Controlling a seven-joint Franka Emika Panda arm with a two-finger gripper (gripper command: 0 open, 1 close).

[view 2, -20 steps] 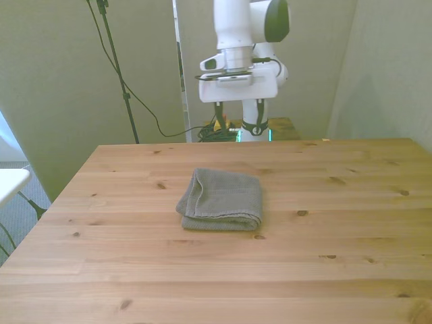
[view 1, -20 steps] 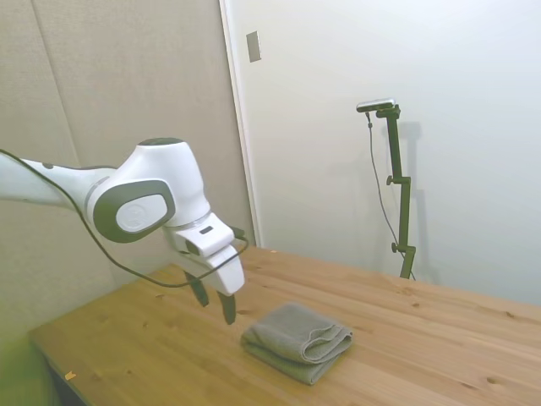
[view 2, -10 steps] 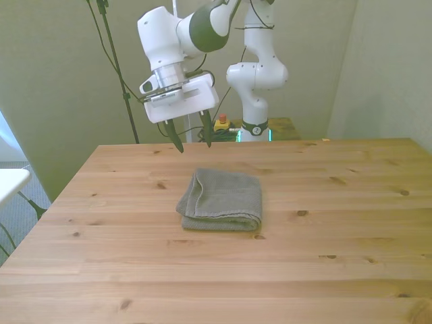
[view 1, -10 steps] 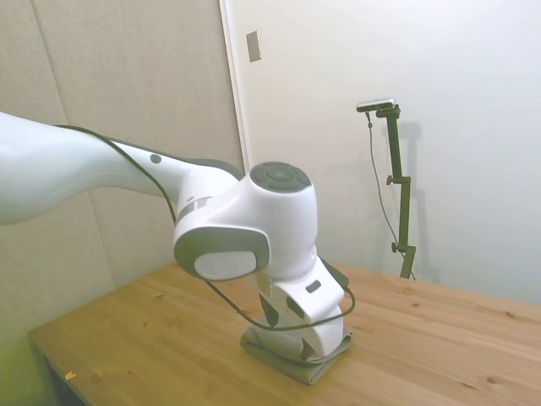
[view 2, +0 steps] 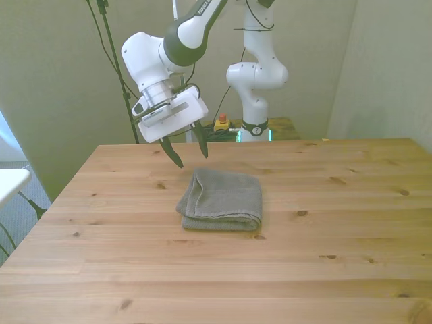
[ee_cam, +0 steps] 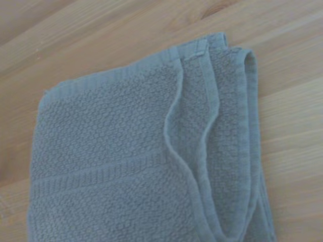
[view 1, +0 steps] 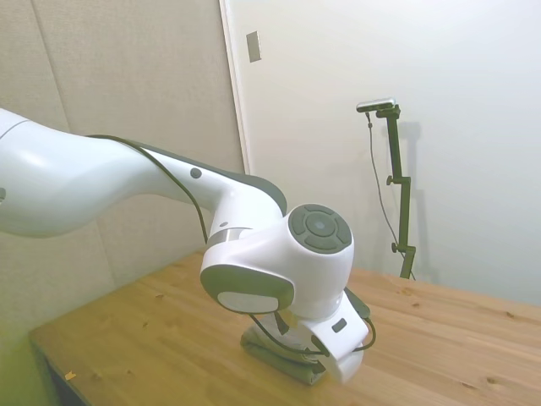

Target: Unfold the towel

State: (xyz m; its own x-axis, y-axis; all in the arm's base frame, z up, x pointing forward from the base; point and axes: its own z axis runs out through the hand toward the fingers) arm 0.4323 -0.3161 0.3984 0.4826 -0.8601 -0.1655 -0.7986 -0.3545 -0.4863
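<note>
**Front view: fingers spread above the towel's far corner**

Look at the front view and you see the towel (view 2: 221, 200) lying folded near the middle of the tabletop (view 2: 337, 256), its layered open edges facing the front view's left. Your gripper (view 2: 187, 150) hangs tilted just above the towel's far corner on that side, fingers (view 2: 175, 155) apart and holding nothing. From the side, the arm's white wrist (view 1: 283, 275) covers most of the towel (view 1: 264, 348). Up close, the wrist view shows the towel (ee_cam: 116, 166) with its stacked hems curling at one edge.
</note>
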